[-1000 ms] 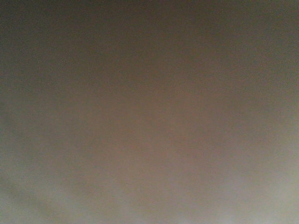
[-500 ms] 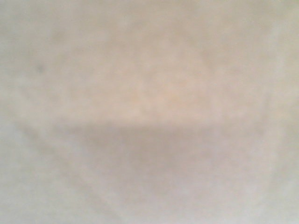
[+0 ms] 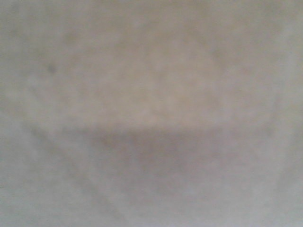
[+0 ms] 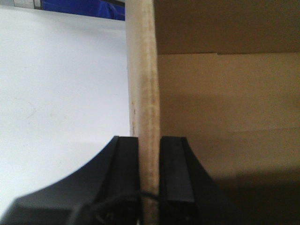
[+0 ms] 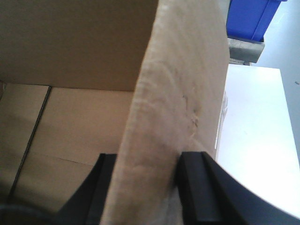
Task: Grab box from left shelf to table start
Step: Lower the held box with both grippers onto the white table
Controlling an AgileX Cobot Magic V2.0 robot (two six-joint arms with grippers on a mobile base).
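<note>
The left gripper (image 4: 149,143) is squeezed tight on one thin side wall of the box (image 4: 225,117), pressing the card from both sides. The right gripper (image 5: 150,164) pinches another wall of the box in the same way. Both wrist cameras look into the open brown box. A white table (image 4: 61,93) lies just beside the box, outside its walls. I cannot tell if the box sits on it. A blue bin (image 5: 248,16) stands behind the table. The front camera shows only a pale tan blur.

Your front view is one pale blur; you can't tell anything there; the box (image 4: 225,93) overruns both wrist views; the blue bin (image 5: 248,16) is cropped.
</note>
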